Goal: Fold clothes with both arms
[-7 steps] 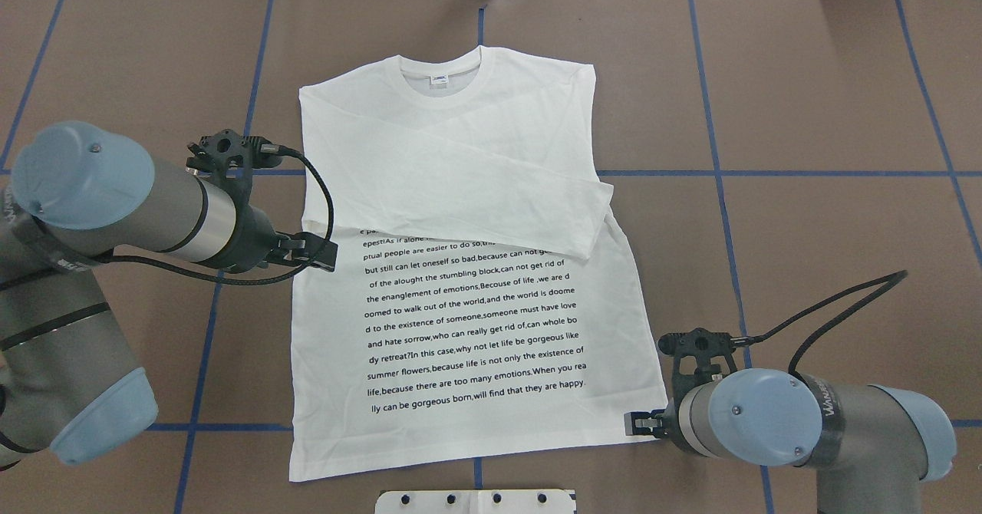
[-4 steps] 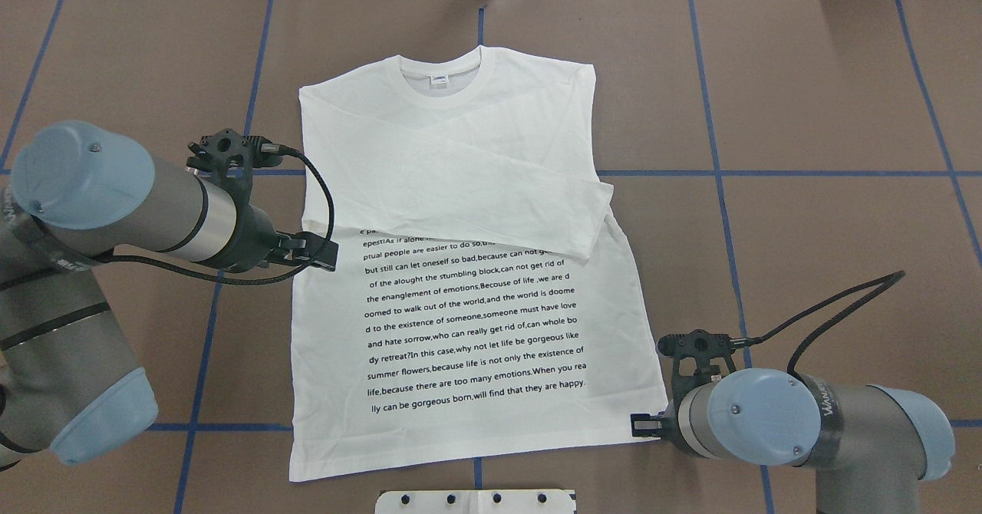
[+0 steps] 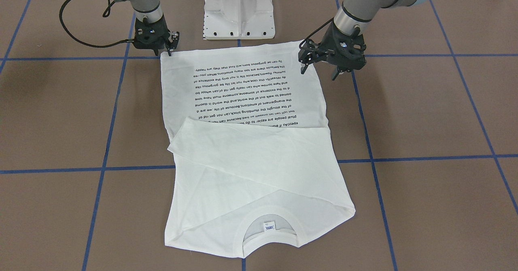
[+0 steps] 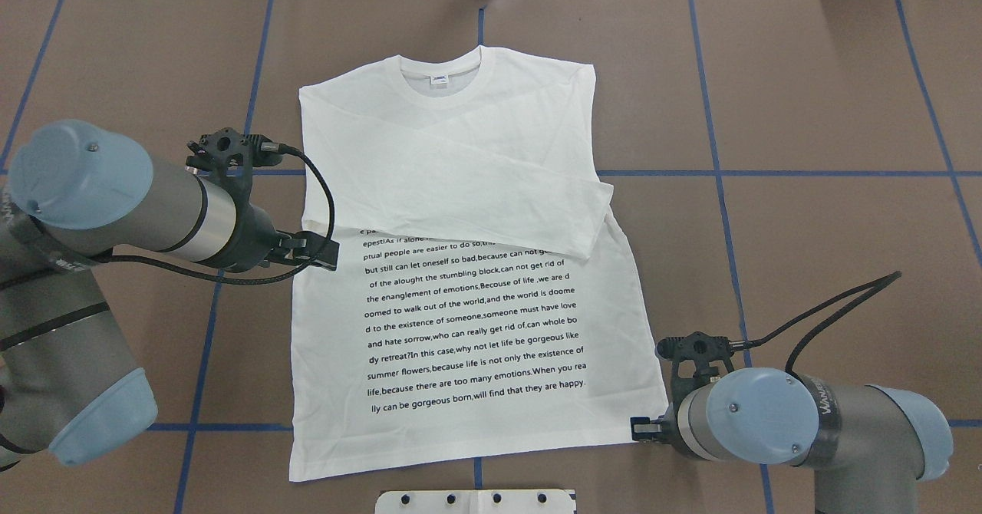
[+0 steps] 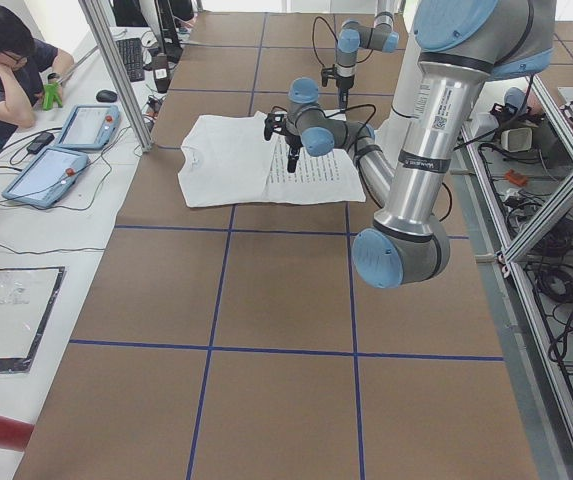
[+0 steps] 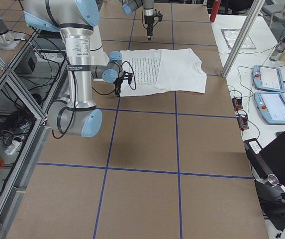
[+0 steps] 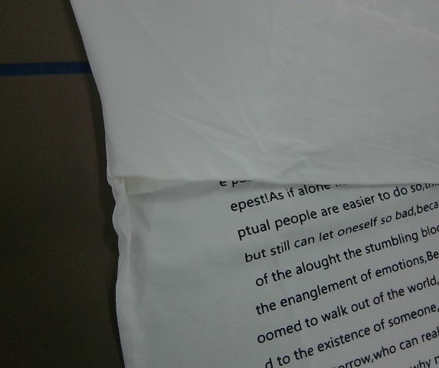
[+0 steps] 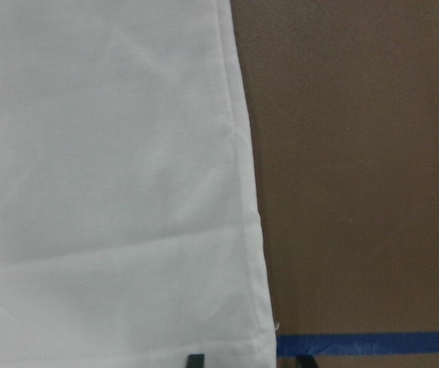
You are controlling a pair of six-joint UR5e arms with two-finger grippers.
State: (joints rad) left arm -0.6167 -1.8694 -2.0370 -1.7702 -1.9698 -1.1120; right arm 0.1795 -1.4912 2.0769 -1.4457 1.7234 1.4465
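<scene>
The left gripper (image 3: 319, 73) is hanging wide open, its two fingers (image 3: 302, 67) spread far apart and gripping nothing. It is hovering over the side edge of the shirt (image 4: 476, 414), just where a folded sleeve (image 4: 491, 192) is crossing the chest. The left wrist view shows that same edge and sleeve fold below, with no fingers in sight.

The right gripper (image 4: 641, 426) is sitting low at the shirt's bottom hem corner nearest the robot, pointing in at the cloth. Its jaws are standing partly open, though the arm's own wrist is covering most of it from above, and from the front the fingers are merging into the dark body. The corner itself is lying flat, not raised. In the right wrist view two separate dark fingertips are showing at the bottom edge, one over the cloth and one just past its edge.

The shirt is lying flat and face up on the brown table (image 4: 805, 115), collar (image 4: 441, 65) pointing away from the robot, the block of black print (image 4: 476, 322) facing up. The sleeve is hiding the top lines of that print. In the side views both grippers are appearing too small to judge.
</scene>
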